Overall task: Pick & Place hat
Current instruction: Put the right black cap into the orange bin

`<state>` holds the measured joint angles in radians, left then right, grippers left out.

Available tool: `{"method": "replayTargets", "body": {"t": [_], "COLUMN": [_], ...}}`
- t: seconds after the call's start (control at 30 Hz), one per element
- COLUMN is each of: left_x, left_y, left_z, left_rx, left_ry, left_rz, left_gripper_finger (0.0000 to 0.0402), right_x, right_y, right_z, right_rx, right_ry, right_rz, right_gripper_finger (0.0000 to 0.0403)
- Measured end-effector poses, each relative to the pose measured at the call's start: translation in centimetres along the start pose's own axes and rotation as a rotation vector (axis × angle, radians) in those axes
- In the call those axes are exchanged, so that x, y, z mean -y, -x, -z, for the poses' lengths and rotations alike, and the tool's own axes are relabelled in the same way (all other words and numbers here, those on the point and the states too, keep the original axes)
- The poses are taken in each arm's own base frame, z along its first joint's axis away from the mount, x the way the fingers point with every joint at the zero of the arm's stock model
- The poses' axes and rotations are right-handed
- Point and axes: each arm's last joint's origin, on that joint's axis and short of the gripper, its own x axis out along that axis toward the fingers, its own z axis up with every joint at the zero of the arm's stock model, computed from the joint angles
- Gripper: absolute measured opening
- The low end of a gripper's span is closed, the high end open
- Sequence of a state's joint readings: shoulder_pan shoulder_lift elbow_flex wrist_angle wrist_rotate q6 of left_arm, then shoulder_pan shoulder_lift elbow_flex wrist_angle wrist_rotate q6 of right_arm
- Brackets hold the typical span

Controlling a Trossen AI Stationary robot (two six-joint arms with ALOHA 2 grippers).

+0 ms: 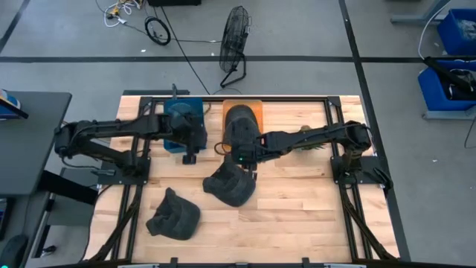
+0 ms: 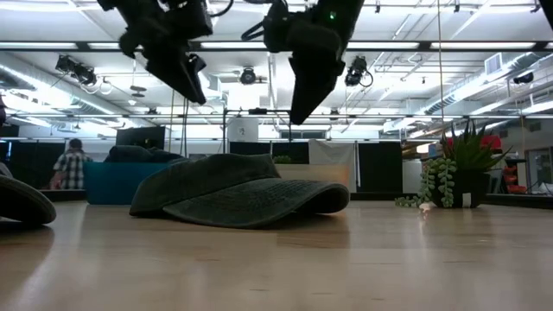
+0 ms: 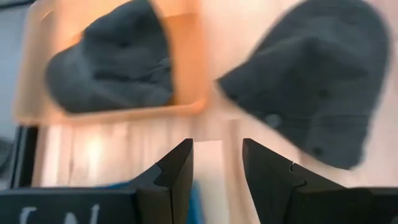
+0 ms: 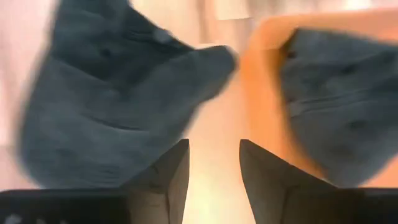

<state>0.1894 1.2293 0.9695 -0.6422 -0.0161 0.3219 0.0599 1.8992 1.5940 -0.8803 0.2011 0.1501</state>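
While my left gripper [image 1: 189,158] is moving at about 10 o'clock of the counter [image 1: 297,216], above the blue bin [image 1: 182,119], its fingers stand narrowly parted and hold nothing. At 7 o'clock a crumpled hat [image 1: 174,216] lies well apart from both arms. Near the middle lies the hat [image 1: 230,186] I judge to be next, flat on the wood. My right gripper [image 1: 249,167] hangs above its 1 o'clock edge, fingers apart and empty. At 12 o'clock the orange tray [image 1: 256,112] already holds a hat [image 1: 239,123]. Coming down from here, I risk pinching only the soft brim, so the hat could slip free or drag; a lift too low could catch the tray's wall.
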Motion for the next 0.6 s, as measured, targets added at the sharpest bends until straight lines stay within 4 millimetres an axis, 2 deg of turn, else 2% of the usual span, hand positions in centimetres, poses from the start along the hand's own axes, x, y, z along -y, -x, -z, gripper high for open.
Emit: {"method": "replayTargets", "body": {"t": [0.13, 0.27, 0.43, 0.6], "left_x": [1.7, 2.4, 2.2, 2.2], "left_y": [0.1, 0.1, 0.2, 0.2], "left_z": [-0.5, -0.7, -0.7, -0.7], "left_rx": [0.015, -0.002, -0.031, -0.033], "left_ry": [-0.096, -0.108, -0.082, -0.079], "left_rz": [0.039, -0.027, -0.138, -0.149], "left_gripper_finger": [0.0142, 0.0142, 0.0142, 0.0142], "right_x": [-1.1, -1.9, -3.0, -4.8], "right_y": [0.2, 0.4, -0.1, -2.2], "right_z": [-0.2, -0.8, -0.3, -0.2], "right_rx": [0.031, 0.088, 0.039, 0.019], "right_ry": [-0.228, -0.490, -0.606, -0.685], "right_rz": [-0.048, -0.090, -0.106, -0.110], "right_gripper_finger": [0.0141, 0.0137, 0.0131, 0.0118]}}
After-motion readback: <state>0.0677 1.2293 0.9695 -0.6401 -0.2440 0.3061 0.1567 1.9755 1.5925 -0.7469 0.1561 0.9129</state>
